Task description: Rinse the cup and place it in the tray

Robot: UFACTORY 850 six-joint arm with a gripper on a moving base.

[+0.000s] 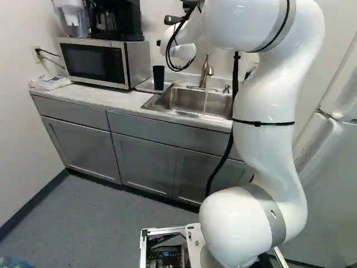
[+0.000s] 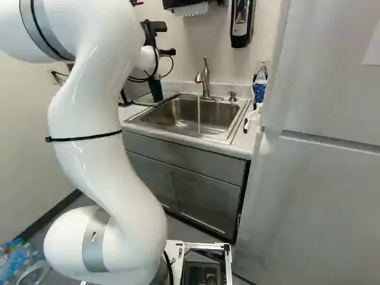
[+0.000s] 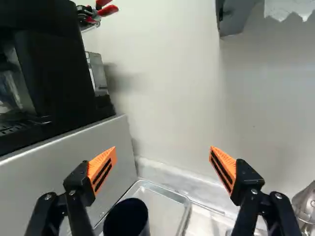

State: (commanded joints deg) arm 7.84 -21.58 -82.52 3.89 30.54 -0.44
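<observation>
The black gripper [image 2: 155,27] is raised above the counter near the back wall. In the wrist view the gripper [image 3: 162,162] stands wide open, with nothing between its orange pads. The dark cup [image 1: 158,77] appears upright at the shallow metal tray [image 1: 146,85], left of the sink; in the wrist view the cup [image 3: 127,219] shows its open mouth below and between the spread fingers, apart from them. The clear-looking tray [image 3: 162,206] reaches toward the wall there. Water runs from the faucet [image 2: 205,77] into the steel sink [image 2: 178,116].
A microwave [image 1: 95,62] stands beside the tray, with a black coffee machine [image 1: 117,19] and a water pitcher [image 1: 72,19] on top. Right of the sink are a bottle [image 2: 260,83] and a brush-like item [image 2: 246,125]. A tall fridge [image 2: 320,166] closes off the right side.
</observation>
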